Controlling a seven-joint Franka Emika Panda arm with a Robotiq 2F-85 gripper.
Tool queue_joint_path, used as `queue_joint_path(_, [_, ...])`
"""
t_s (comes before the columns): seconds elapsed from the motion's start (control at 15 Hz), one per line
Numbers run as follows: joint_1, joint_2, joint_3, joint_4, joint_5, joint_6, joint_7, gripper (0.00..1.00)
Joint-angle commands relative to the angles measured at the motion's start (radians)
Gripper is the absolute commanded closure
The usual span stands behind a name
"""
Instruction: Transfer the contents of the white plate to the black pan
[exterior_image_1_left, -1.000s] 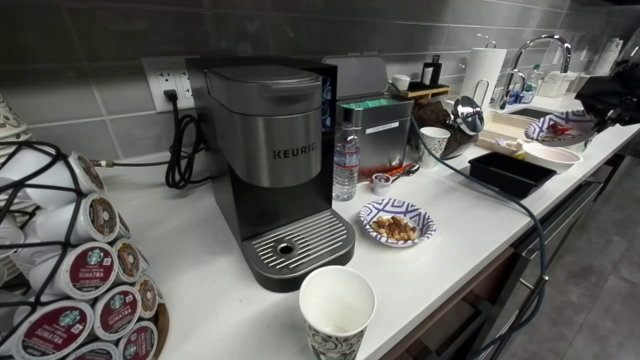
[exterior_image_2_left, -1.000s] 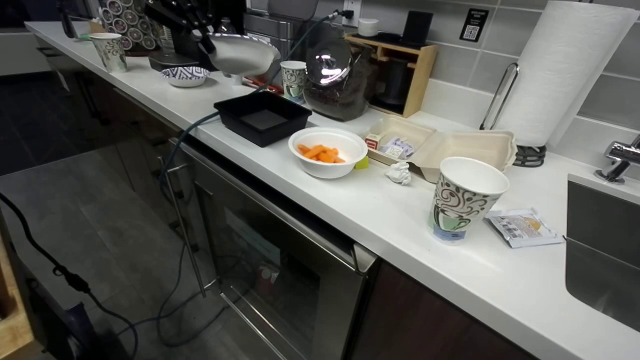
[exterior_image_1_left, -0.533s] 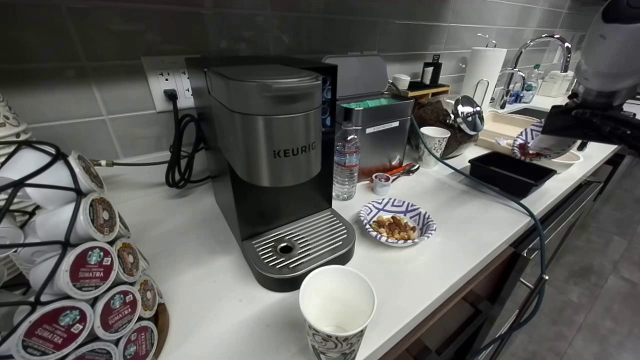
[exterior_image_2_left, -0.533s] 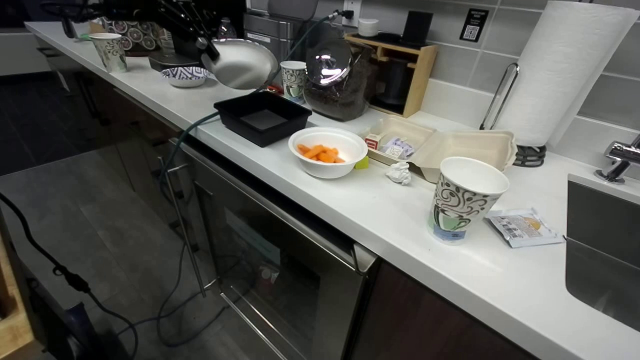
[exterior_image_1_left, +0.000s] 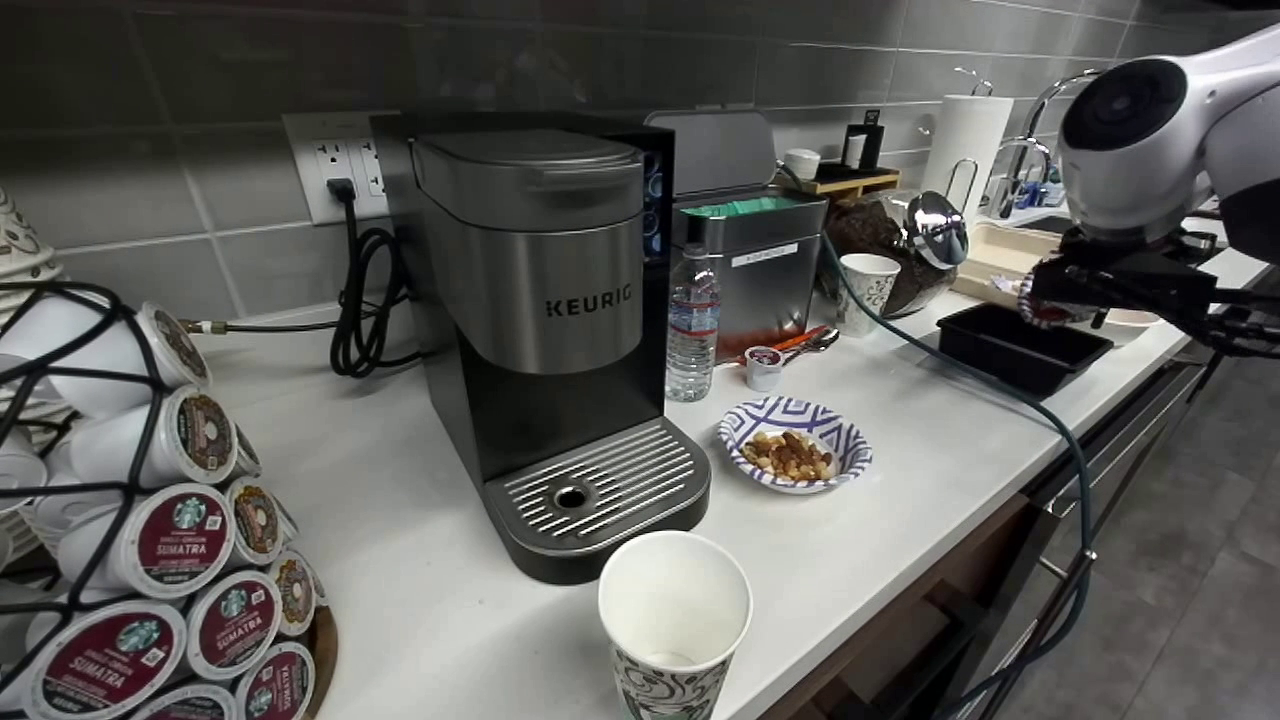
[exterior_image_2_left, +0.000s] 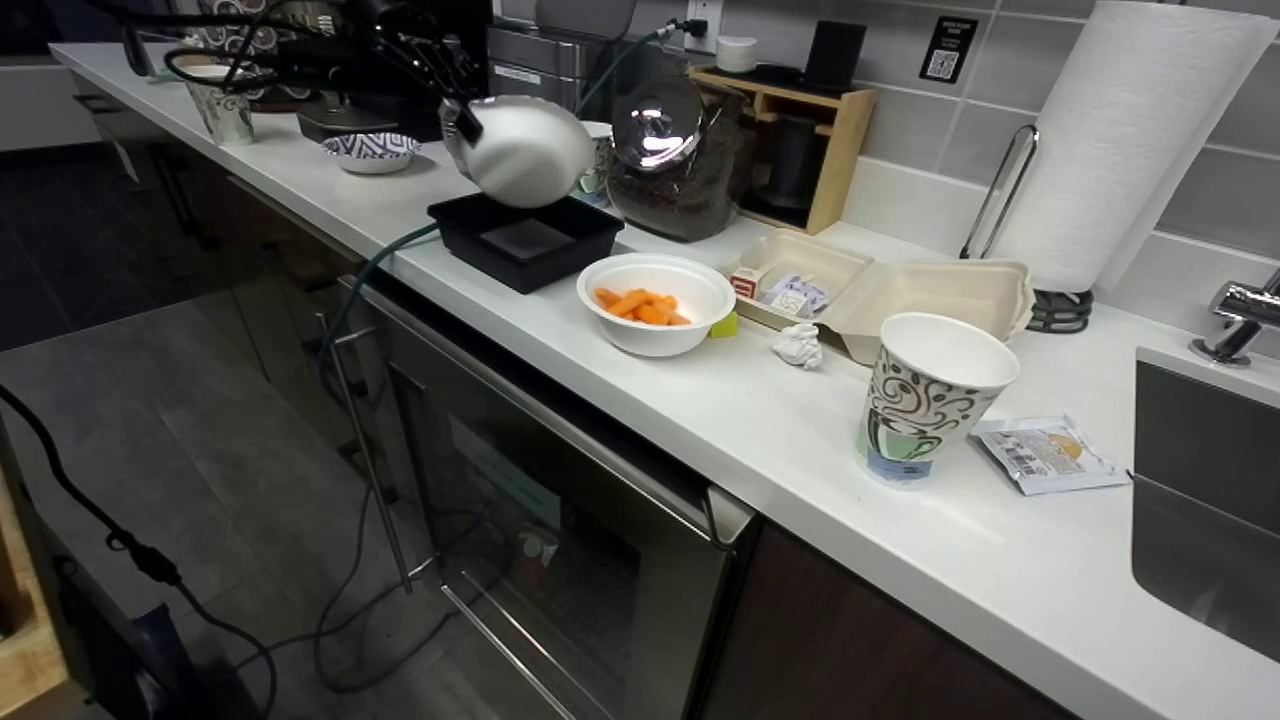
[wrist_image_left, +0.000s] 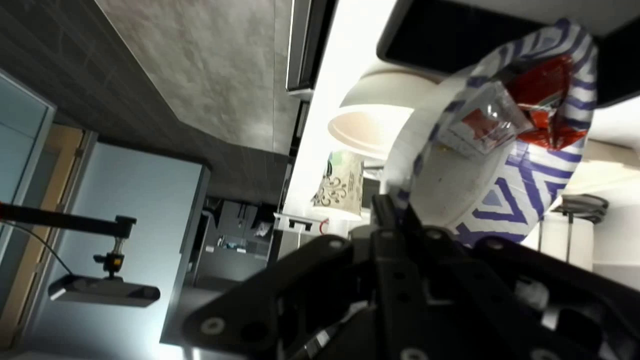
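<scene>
In an exterior view the white robot arm with a black joint cap (exterior_image_1_left: 1130, 195) reaches in, cut off at the right edge, and bends down to the black two-fingered gripper (wrist_image_left: 395, 207), pointing sideways. Its fingers are pinched together on the rim of a white paper plate with a blue geometric pattern (wrist_image_left: 447, 185), tipped steeply ahead of the gripper. Below the gripper, on the white desk (exterior_image_2_left: 760, 430), stands the shallow rectangular black pan with raised sides (exterior_image_2_left: 570, 262).

The wrist view shows shiny red and clear plastic packets (wrist_image_left: 542, 90) in the plate; an exterior view with a round white bowl of orange pieces (exterior_image_2_left: 655, 345), beyond the pan from the gripper, gives only the plate's pale underside. A patterned paper bowl of mixed nuts (exterior_image_1_left: 845, 452), well apart from the gripper, hides its contents there.

Where the arm shows, the gripper covers most of the plate; in the wrist view the plate covers part of the pan. Whether plate and pan touch cannot be told.
</scene>
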Motion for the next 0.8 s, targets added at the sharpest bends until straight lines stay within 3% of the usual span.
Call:
queue_joint_path(0.0, [0.079, 0.029, -0.008, 0.047, -0.138, -0.125, 0.000, 0.99])
queue_joint_path(0.33, [0.143, 0.045, 0.008, 0.042, -0.221, -0.259, -0.178, 0.99])
queue_joint_path(0.73, [0.171, 0.106, 0.006, 0.048, -0.329, -0.394, -0.366, 0.99])
